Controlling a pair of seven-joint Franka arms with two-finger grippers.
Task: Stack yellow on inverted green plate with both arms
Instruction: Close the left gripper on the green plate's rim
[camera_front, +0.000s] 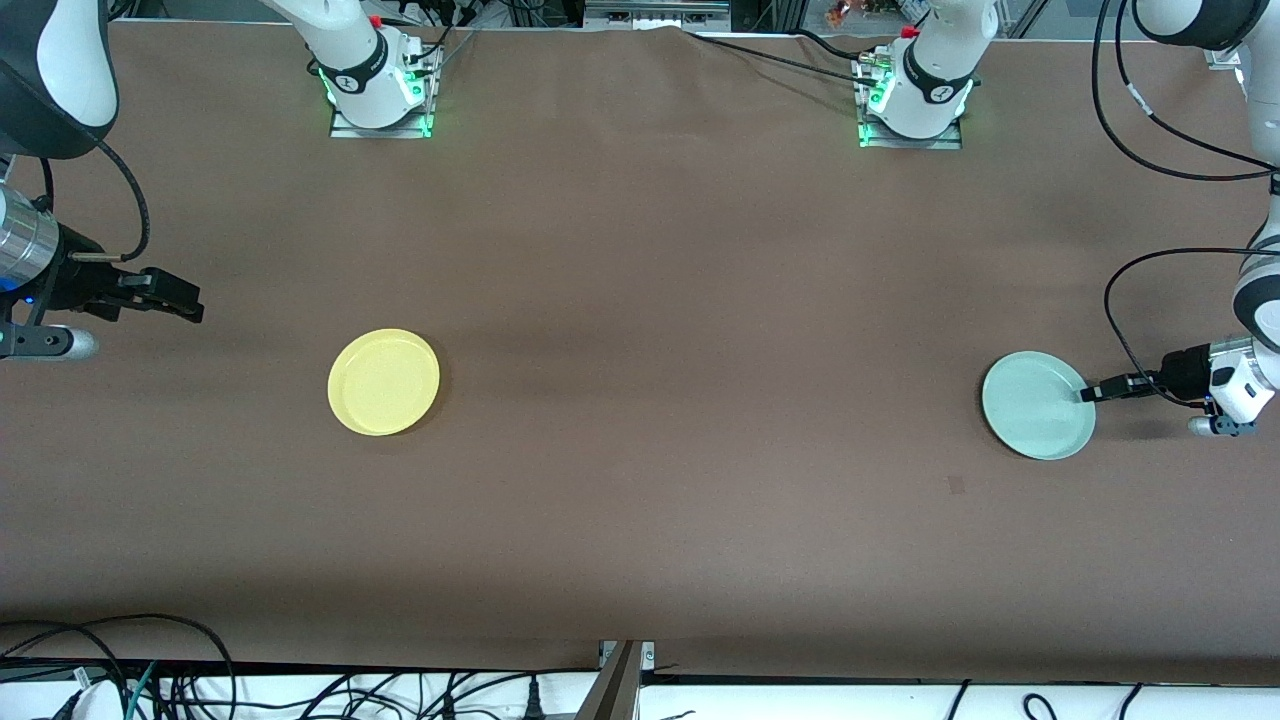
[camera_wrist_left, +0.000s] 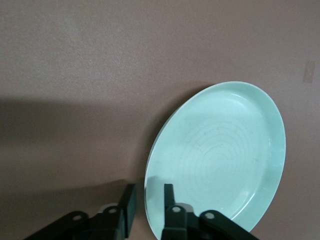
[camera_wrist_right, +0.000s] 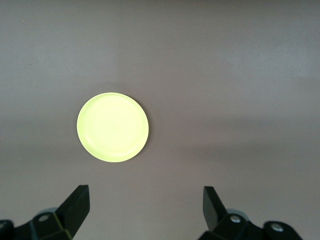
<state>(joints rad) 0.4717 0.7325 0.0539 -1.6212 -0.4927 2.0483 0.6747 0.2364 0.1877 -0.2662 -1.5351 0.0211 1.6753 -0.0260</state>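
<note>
The pale green plate (camera_front: 1038, 405) lies hollow side up near the left arm's end of the table. My left gripper (camera_front: 1090, 392) is at its rim. In the left wrist view one finger (camera_wrist_left: 169, 200) lies over the plate's hollow (camera_wrist_left: 220, 150) and the other (camera_wrist_left: 129, 202) is just outside the rim, so the jaws stand narrow around the rim. The yellow plate (camera_front: 383, 381) lies flat, hollow side up, toward the right arm's end; it also shows in the right wrist view (camera_wrist_right: 112, 127). My right gripper (camera_front: 180, 298) is open and empty, in the air beside the yellow plate.
The brown table (camera_front: 660, 300) holds only the two plates. The arm bases (camera_front: 375, 75) stand along the edge farthest from the front camera. Cables lie below the front edge (camera_front: 300, 690).
</note>
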